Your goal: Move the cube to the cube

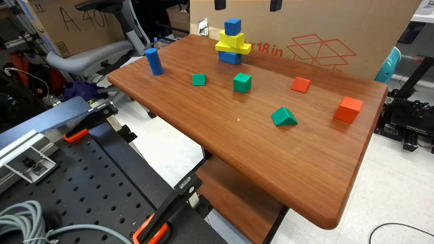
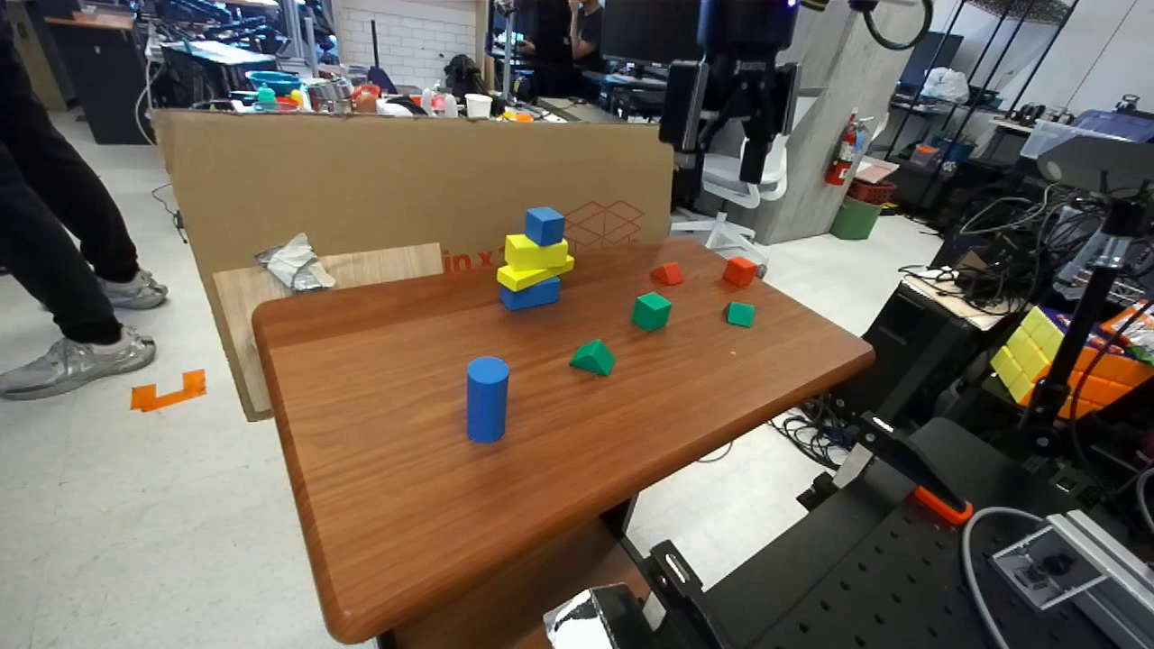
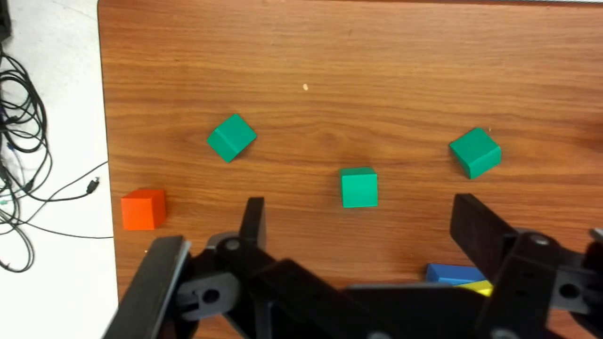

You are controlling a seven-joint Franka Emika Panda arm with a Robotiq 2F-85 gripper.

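Observation:
A green cube [image 1: 242, 83] sits on the brown table in both exterior views [image 2: 651, 312]. It also shows in the wrist view [image 3: 360, 189], framed between the fingertips but far below them. An orange cube [image 1: 348, 109] stands near a table end, also in an exterior view [image 2: 739, 272] and the wrist view [image 3: 142, 210]. A blue cube [image 1: 233, 27] tops a stack of yellow and blue blocks, also in an exterior view [image 2: 544, 227]; the gripper hides it in the wrist view. My gripper [image 3: 360, 219] is open and empty, high above the table [image 2: 730, 149].
Green wedges [image 1: 284, 117] [image 1: 199, 80] lie either side of the green cube. A small orange wedge [image 1: 300, 84] lies near the orange cube. A blue cylinder [image 2: 488, 401] stands upright. The stack's yellow blocks [image 2: 534, 261] sit near a cardboard panel [image 2: 406, 180] behind the table.

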